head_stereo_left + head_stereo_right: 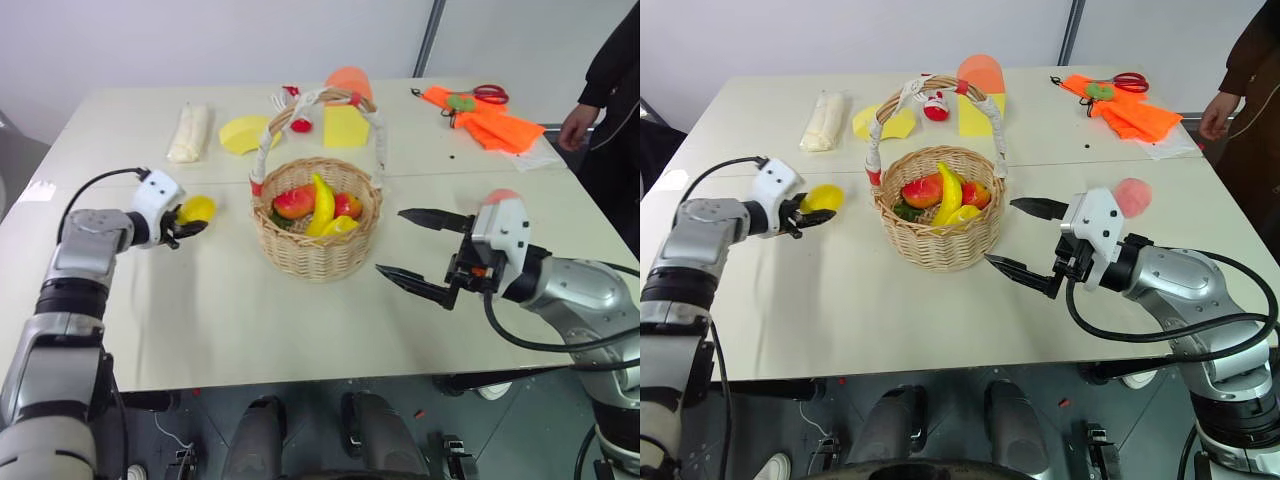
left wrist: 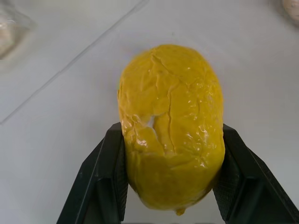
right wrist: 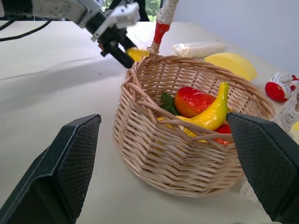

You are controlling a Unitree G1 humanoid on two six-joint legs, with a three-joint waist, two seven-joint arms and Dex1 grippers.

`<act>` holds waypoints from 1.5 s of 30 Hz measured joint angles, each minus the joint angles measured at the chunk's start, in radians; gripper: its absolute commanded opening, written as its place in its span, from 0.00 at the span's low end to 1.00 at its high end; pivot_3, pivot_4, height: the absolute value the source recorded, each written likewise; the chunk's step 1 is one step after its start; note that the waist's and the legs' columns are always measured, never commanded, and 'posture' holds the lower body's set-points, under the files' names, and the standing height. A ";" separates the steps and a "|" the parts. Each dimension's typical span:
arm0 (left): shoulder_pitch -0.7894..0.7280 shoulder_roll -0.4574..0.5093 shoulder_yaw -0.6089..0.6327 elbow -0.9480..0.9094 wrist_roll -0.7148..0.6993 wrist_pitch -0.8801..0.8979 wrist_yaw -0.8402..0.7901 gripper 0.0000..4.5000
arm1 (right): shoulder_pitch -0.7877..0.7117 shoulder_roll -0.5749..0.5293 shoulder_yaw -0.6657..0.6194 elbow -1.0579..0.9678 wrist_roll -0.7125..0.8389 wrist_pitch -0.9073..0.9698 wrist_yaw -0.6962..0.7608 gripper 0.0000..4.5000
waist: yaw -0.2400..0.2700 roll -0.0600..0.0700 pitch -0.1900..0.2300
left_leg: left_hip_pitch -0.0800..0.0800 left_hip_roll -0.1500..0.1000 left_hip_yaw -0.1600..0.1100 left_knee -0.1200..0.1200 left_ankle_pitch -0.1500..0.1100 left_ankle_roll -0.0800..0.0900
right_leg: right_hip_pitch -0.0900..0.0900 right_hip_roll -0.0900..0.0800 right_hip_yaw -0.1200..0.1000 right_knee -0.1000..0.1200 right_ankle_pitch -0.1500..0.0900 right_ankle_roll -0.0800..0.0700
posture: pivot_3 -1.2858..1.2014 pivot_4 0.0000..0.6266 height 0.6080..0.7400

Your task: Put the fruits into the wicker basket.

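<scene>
One wicker basket, banana, red-orange pieces inside

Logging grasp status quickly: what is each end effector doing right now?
Left end effector: closed on the yellow lemon.
Right end effector: open, holding nothing, beside the wicker basket.

No readable text, labels, brands, nos. or signs anywhere on the table or the things on it.
</scene>
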 measured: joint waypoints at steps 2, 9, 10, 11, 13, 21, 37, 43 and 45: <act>0.138 0.027 0.093 -0.193 -0.098 0.059 -0.038 0.47 | 0.002 -0.003 -0.001 -0.005 -0.001 0.000 0.000 1.00 | -0.003 0.000 0.000 | 0.000 0.001 0.000 0.000 0.000 0.000 | 0.000 0.000 0.001 0.001 0.000 0.000 | 0.52 0.24 0.97; 0.350 -0.003 0.235 -0.859 -0.475 0.409 -0.021 0.47 | -0.046 -0.018 -0.007 0.045 -0.010 -0.004 0.017 1.00 | 0.025 0.000 0.000 | 0.001 0.001 0.001 0.004 0.000 0.000 | 0.004 -0.004 -0.002 0.000 -0.002 -0.005 | 0.52 0.24 0.97; 0.301 -0.050 0.210 -0.919 -0.502 0.454 0.029 0.47 | -0.050 -0.023 -0.006 0.067 -0.020 -0.008 0.023 1.00 | 0.032 0.000 0.000 | 0.002 0.000 0.001 0.005 0.000 0.000 | 0.006 -0.004 -0.002 0.000 -0.002 -0.005 | 0.52 0.24 0.97; 0.251 -0.089 0.175 -0.954 -0.508 0.478 0.072 0.47 | -0.056 -0.026 -0.004 0.088 -0.032 -0.012 0.027 1.00 | 0.036 -0.001 0.000 | 0.001 -0.001 0.000 0.006 0.000 0.000 | 0.007 -0.004 -0.002 -0.001 -0.002 -0.004 | 0.52 0.24 0.97; 0.159 -0.157 0.082 -1.002 -0.500 0.512 0.153 0.47 | -0.061 -0.028 0.000 0.124 -0.052 -0.023 0.033 1.00 | 0.033 -0.001 0.000 | 0.001 -0.002 0.001 0.007 0.000 -0.001 | 0.009 -0.003 0.000 -0.001 -0.002 -0.003 | 0.52 0.24 0.97; 0.021 -0.288 -0.087 -0.882 -0.387 0.519 0.287 0.92 | -0.028 -0.020 -0.010 0.167 -0.109 -0.054 0.009 1.00 | 0.004 -0.001 0.000 | 0.002 -0.001 -0.003 0.001 0.000 0.000 | 0.004 0.003 0.001 0.002 -0.001 0.002 | 0.52 0.24 0.97; 0.210 -0.286 -0.053 -1.007 -0.490 0.442 0.153 0.98 | -0.222 0.089 -0.088 0.763 -0.463 -0.100 -0.530 1.00 | 0.005 0.000 0.000 | 0.002 -0.002 0.000 0.002 0.000 0.000 | 0.004 0.002 0.004 0.002 -0.002 -0.002 | 0.52 0.24 0.97; 0.234 -0.298 -0.044 -1.053 -0.533 0.459 0.180 0.98 | -0.344 0.129 -0.077 0.960 -0.501 -0.118 -0.595 1.00 | 0.002 0.001 0.000 | 0.002 -0.002 0.000 0.002 0.000 0.000 | 0.004 0.002 0.005 0.002 -0.001 0.001 | 0.52 0.24 0.97; 0.235 -0.298 -0.044 -1.058 -0.539 0.461 0.186 0.98 | -0.373 0.141 -0.079 1.011 -0.499 -0.120 -0.598 1.00 | 0.001 0.001 0.000 | 0.002 -0.002 0.000 0.002 0.000 0.000 | 0.004 0.002 0.005 0.002 -0.001 0.001 | 0.52 0.24 0.97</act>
